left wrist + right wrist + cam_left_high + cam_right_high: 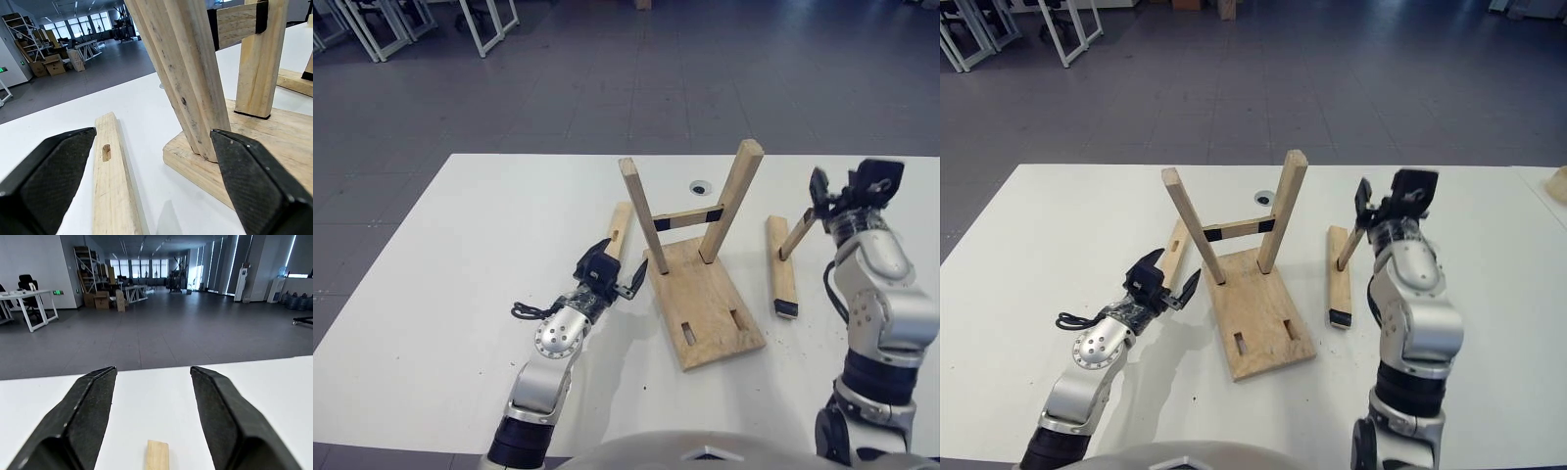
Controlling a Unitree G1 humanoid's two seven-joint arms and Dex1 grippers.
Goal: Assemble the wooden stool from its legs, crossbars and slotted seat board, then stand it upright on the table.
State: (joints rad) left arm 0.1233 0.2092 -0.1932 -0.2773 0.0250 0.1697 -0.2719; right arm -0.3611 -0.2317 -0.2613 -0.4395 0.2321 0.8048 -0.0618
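- Pale wooden slotted seat board (713, 311): flat at the centre of the white table (460, 255); two empty slots at its near end.
- Two upright wooden legs (641, 215): standing at its far end, joined by a black-tipped crossbar (688, 217).
- Loose wooden leg (620, 230): flat, at 10 o'clock of the board.
- Second flat leg (780, 279): at 3 o'clock, a tilted crossbar (796, 235) rising from it.
- Left gripper (625, 266): at 9 o'clock, jaws spread.
- Right gripper (153, 371): at 2 o'clock, jaws spread beside the tilted crossbar's top.

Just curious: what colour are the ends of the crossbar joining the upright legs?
Black, on the pale wooden crossbar; clearest in left wrist view.
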